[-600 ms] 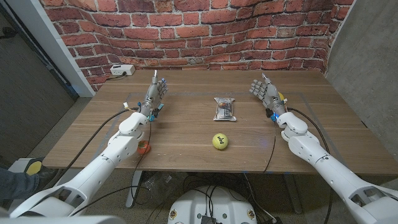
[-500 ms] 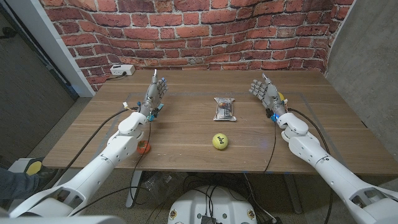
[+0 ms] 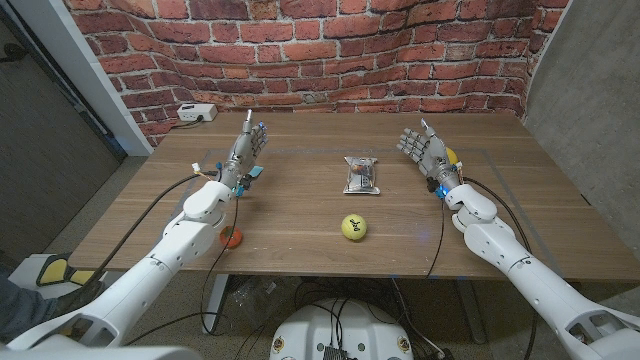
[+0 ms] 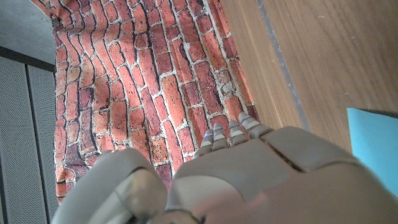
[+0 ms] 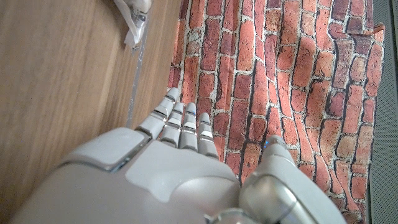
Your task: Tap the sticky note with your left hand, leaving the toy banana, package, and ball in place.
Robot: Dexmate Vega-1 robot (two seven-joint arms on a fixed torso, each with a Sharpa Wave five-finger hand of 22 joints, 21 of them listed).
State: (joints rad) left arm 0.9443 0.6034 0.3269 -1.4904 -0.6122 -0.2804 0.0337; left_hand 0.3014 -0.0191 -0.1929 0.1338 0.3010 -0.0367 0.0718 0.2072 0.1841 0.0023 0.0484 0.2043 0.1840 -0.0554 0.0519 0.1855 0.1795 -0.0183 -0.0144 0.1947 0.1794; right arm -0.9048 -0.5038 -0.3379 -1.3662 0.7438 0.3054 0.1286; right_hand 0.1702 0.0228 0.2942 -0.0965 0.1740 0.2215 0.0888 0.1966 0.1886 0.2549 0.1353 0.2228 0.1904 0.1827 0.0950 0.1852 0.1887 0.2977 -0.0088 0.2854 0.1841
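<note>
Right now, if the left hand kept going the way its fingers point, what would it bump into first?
Probably nothing on the table: the left hand points towards the far edge, then the brick wall. Depth is unclear.

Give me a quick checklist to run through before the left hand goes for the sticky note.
1. Left hand free: ok, fingers apart, holding nothing.
2. Sticky note located: ok, a blue sheet on the table beside the left hand in the left wrist view; a blue edge also shows by that hand from the head.
3. Hand touching the note: cannot tell.
4. Package and ball out of the way: ok, both sit mid-table, apart from the left hand.
5. Banana safe: ok, yellow shows behind the right hand, far from the left arm.
6. Right hand idle: ok, open, holding nothing.
</note>
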